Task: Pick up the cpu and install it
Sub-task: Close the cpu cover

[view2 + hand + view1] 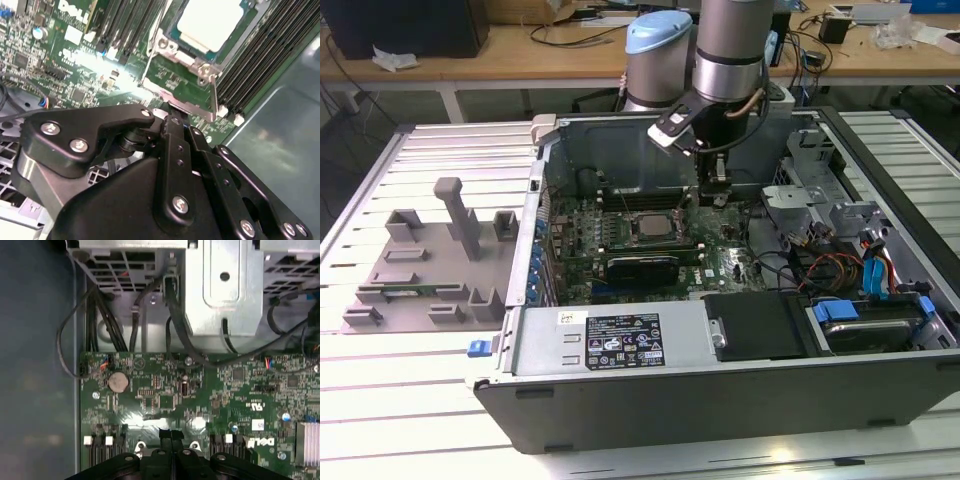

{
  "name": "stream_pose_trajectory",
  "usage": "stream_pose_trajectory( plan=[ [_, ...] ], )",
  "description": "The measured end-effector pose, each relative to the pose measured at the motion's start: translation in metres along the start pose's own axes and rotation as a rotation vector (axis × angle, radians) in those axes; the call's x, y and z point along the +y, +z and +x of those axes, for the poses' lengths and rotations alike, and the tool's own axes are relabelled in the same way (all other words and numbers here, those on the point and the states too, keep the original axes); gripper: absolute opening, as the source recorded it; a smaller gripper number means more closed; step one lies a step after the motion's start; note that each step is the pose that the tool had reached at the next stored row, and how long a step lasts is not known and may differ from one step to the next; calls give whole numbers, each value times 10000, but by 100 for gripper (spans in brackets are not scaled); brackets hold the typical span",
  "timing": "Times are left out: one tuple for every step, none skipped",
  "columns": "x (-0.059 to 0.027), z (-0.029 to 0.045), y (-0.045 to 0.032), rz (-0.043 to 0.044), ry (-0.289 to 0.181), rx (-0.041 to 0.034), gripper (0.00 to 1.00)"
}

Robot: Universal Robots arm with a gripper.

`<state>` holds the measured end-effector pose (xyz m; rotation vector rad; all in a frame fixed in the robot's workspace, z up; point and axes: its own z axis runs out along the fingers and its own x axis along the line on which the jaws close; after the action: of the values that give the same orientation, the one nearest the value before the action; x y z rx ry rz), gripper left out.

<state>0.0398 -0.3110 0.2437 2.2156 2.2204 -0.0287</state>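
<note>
On the slatted worktop (410,400) lies an open computer case (720,395), with the arm reaching down into it. Beneath the fingers (715,188) spreads the green motherboard (210,390). The fingers are closed together with nothing between them. Just beside their tips, toward the exterior view's left, the cpu (207,22) sits in its socket (164,46), silver top up.
</note>
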Motion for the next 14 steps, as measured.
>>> stream_pose_trajectory(
  plan=[
    [-39, 3, 0, -14, 5, 0, 11],
    [-89, 5, 1, -25, 7, 0, 11],
    [-127, 7, 1, -33, 10, 0, 11],
    [-152, 8, 2, -39, 11, 0, 11],
    [-190, 9, 2, -43, 11, -1, 11],
    [-201, 9, 2, -44, 12, 0, 11],
    [-201, 9, 2, -44, 12, 0, 11],
    [-201, 10, 3, -45, 12, 1, 11],
    [-201, 10, 3, -45, 11, 0, 11],
    [-201, 10, 3, -45, 11, 0, 11],
    [-201, 10, 3, -44, 12, 1, 11],
    [-202, 10, 3, -44, 12, 1, 11],
    [-202, 10, 3, -44, 11, 0, 11],
    [-202, 10, 3, -44, 11, 0, 11]
  ],
)
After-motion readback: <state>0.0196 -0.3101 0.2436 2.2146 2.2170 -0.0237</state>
